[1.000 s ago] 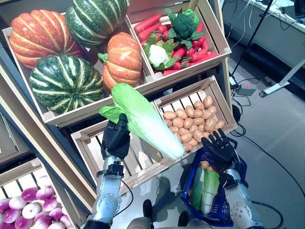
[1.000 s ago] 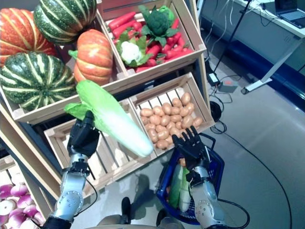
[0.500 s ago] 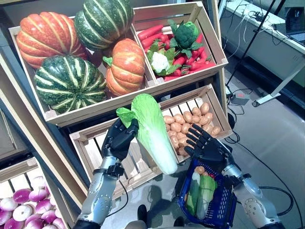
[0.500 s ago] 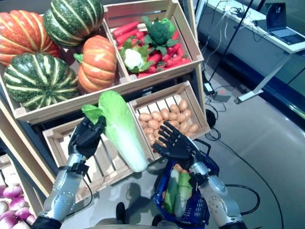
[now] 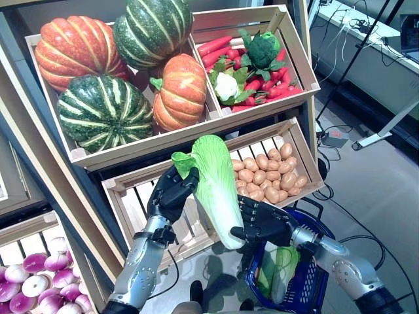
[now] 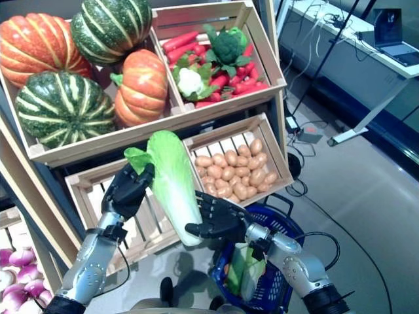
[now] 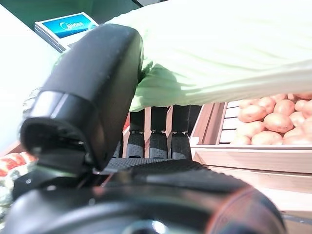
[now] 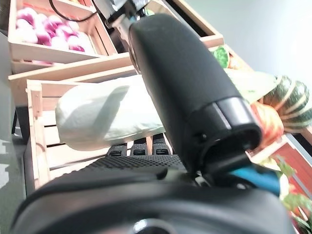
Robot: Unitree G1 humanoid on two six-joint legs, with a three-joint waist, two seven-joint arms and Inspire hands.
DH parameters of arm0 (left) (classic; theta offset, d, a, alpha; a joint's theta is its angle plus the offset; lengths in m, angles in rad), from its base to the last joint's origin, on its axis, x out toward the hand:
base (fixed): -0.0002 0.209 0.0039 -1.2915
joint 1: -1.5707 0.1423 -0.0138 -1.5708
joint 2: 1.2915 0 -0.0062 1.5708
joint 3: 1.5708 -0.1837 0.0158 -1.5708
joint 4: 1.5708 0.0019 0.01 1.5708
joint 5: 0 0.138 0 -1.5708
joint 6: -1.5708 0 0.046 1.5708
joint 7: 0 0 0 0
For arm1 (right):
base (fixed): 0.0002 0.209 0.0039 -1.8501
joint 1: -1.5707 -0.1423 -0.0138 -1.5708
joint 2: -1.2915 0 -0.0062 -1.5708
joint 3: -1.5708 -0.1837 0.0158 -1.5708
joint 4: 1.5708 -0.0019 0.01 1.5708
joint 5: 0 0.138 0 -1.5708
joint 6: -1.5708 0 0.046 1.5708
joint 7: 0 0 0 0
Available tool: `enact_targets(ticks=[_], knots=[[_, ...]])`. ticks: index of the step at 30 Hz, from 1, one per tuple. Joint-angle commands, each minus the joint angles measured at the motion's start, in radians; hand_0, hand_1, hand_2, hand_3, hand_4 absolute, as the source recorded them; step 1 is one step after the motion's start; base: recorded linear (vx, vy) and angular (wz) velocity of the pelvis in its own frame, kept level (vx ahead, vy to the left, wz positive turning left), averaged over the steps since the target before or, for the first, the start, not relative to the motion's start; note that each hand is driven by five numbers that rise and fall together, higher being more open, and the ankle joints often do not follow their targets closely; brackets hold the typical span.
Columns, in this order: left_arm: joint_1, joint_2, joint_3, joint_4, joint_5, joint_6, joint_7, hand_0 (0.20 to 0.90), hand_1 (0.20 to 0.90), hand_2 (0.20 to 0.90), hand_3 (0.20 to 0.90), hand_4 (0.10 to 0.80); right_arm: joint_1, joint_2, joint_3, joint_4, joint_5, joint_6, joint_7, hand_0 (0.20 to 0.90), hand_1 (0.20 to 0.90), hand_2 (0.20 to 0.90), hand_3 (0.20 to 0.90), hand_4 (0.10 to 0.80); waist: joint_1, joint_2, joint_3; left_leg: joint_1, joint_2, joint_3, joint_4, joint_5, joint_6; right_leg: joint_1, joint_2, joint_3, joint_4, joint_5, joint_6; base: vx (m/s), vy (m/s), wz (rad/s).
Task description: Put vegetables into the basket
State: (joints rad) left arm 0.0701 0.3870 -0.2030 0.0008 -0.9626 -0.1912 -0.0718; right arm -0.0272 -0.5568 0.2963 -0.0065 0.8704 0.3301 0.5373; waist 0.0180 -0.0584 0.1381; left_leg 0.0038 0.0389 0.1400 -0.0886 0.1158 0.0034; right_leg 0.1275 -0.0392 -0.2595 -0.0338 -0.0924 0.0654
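A long napa cabbage (image 5: 216,180) hangs upright in front of the lower crates. My left hand (image 5: 171,193) is shut on its green leafy top, with the thumb (image 7: 92,97) pressed over the leaves (image 7: 219,58). My right hand (image 5: 265,222) is open around the white lower end, which lies between its thumb and fingers in the right wrist view (image 8: 107,117). The blue basket (image 5: 319,271) sits just under and behind the right hand, at the lower right. It holds green and white leafy vegetables (image 5: 278,265).
A slanted wooden rack fills the back. Its top crates hold pumpkins (image 5: 98,114) and carrots with broccoli and cauliflower (image 5: 252,62). A lower crate holds potatoes (image 5: 265,176), next to a bare slatted crate (image 5: 137,206). Purple-white bulbs (image 5: 29,284) lie lower left.
The cabbage has swung upright and lower, towards the basket. My right hand moved left from above the basket and is now open around the cabbage's white end. The camera has shifted slightly.
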Motion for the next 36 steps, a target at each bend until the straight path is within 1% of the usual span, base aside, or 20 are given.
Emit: enact_targets(ticks=[1,2,5,14,15,18,19,22,24,30,31,35,36], knots=[[-0.126,0.019,-0.024,-0.040,-0.021,-0.067,-0.095,0.300,0.300,0.300,0.300,0.400,-0.090,0.004,0.035,-0.053,0.026,-0.008,0.147,0.900,0.900,0.900,0.900,0.800,0.012,-0.023,-0.091,0.079,0.001,0.013,0.004,-0.135,-0.024,-0.047,-0.043,0.010,-0.030,0.114,0.036,0.018,0.005,0.06],[-0.126,0.021,-0.024,-0.041,-0.024,-0.063,-0.100,0.300,0.300,0.300,0.300,0.400,-0.091,0.001,0.039,-0.053,0.013,0.002,0.171,0.900,0.900,0.900,0.900,0.800,0.013,-0.024,-0.094,0.079,0.001,0.012,0.004,-0.136,-0.024,-0.045,-0.044,0.008,-0.032,0.114,0.036,0.000,0.000,0.00],[-0.128,0.024,-0.030,-0.039,-0.033,-0.057,-0.109,0.300,0.300,0.300,0.300,0.400,-0.100,-0.009,0.054,-0.050,-0.001,0.011,0.194,0.900,0.900,0.900,0.900,0.800,0.015,-0.024,-0.096,0.082,0.002,0.007,0.002,-0.134,-0.027,-0.040,-0.043,0.008,-0.035,0.114,0.037,0.000,0.000,0.00],[-0.129,0.026,-0.037,-0.030,-0.069,-0.062,-0.127,0.300,0.300,0.300,0.300,0.400,-0.115,-0.029,0.067,-0.043,0.006,0.030,0.168,0.900,0.900,0.900,0.900,0.800,0.013,-0.023,-0.097,0.079,0.006,0.001,0.001,-0.131,-0.030,-0.043,-0.042,0.013,-0.038,0.115,0.037,0.000,0.000,0.00],[-0.129,0.025,-0.039,-0.032,-0.068,-0.063,-0.125,0.300,0.300,0.300,0.300,0.400,-0.116,-0.028,0.070,-0.042,0.013,0.022,0.156,0.900,0.900,0.900,0.900,0.800,0.013,-0.022,-0.096,0.079,0.006,0.002,0.001,-0.131,-0.030,-0.043,-0.042,0.013,-0.038,0.116,0.037,0.000,0.000,0.00],[-0.133,0.019,-0.047,-0.032,-0.065,-0.068,-0.113,0.300,0.300,0.300,0.300,0.400,-0.124,-0.010,0.073,-0.022,0.045,-0.014,0.063,0.900,0.900,0.900,0.900,0.800,0.012,-0.021,-0.096,0.081,0.007,-0.001,0.001,-0.131,-0.031,-0.039,-0.042,0.014,-0.042,0.117,0.036,0.000,0.000,0.00],[-0.132,0.012,-0.046,-0.033,-0.065,-0.069,-0.106,0.300,0.300,0.300,0.300,0.400,-0.122,0.011,0.073,-0.020,0.046,-0.017,0.018,0.900,0.900,0.900,0.900,0.800,0.009,-0.017,-0.096,0.082,0.008,-0.001,0.001,-0.130,-0.032,-0.040,-0.042,0.017,-0.041,0.117,0.037,0.000,0.000,0.00],[-0.130,0.009,-0.045,-0.034,-0.068,-0.071,-0.101,0.300,0.300,0.300,0.300,0.400,-0.116,0.022,0.072,-0.020,0.044,-0.018,-0.021,0.900,0.900,0.900,0.900,0.800,0.007,-0.015,-0.095,0.083,0.008,-0.001,0.001,-0.131,-0.032,-0.039,-0.042,0.020,-0.040,0.115,0.036,0.000,0.000,0.00],[-0.132,0.000,-0.046,-0.040,-0.074,-0.082,-0.084,0.300,0.300,0.300,0.300,0.400,-0.107,0.058,0.084,-0.021,0.026,-0.013,-0.086,0.900,0.900,0.900,0.900,0.800,0.002,-0.010,-0.091,0.083,0.007,-0.001,0.001,-0.131,-0.031,-0.040,-0.042,0.024,-0.042,0.115,0.036,0.000,0.000,0.00],[-0.135,-0.012,-0.058,-0.049,-0.081,-0.101,-0.062,0.300,0.300,0.300,0.300,0.400,-0.102,0.088,0.108,-0.015,0.016,0.005,-0.163,0.900,0.900,0.900,0.900,0.800,0.000,-0.005,-0.087,0.083,0.005,-0.001,0.001,-0.131,-0.031,-0.039,-0.043,0.025,-0.044,0.114,0.035,0.000,0.000,0.00],[-0.137,-0.014,-0.061,-0.052,-0.088,-0.102,-0.056,0.300,0.300,0.300,0.300,0.400,-0.104,0.095,0.115,-0.011,0.017,0.012,-0.193,0.900,0.900,0.900,0.900,0.800,0.000,-0.004,-0.086,0.084,0.005,0.000,0.001,-0.132,-0.030,-0.037,-0.044,0.026,-0.044,0.113,0.035,0.000,0.000,0.00],[-0.140,-0.020,-0.066,-0.056,-0.084,-0.099,-0.051,0.300,0.300,0.300,0.300,0.400,-0.105,0.110,0.126,-0.001,0.018,0.016,-0.222,0.900,0.900,0.900,0.900,0.800,0.000,-0.004,-0.083,0.085,0.005,-0.001,0.001,-0.133,-0.030,-0.036,-0.045,0.025,-0.044,0.112,0.034,0.000,0.000,0.00],[-0.140,-0.020,-0.068,-0.060,-0.081,-0.098,-0.049,0.300,0.300,0.300,0.300,0.400,-0.104,0.113,0.128,-0.001,0.019,0.012,-0.231,0.571,0.571,0.571,0.571,0.580,0.000,-0.004,-0.083,0.085,0.005,-0.002,0.001,-0.133,-0.030,-0.036,-0.045,0.025,-0.043,0.112,0.034,0.000,0.000,0.00]])
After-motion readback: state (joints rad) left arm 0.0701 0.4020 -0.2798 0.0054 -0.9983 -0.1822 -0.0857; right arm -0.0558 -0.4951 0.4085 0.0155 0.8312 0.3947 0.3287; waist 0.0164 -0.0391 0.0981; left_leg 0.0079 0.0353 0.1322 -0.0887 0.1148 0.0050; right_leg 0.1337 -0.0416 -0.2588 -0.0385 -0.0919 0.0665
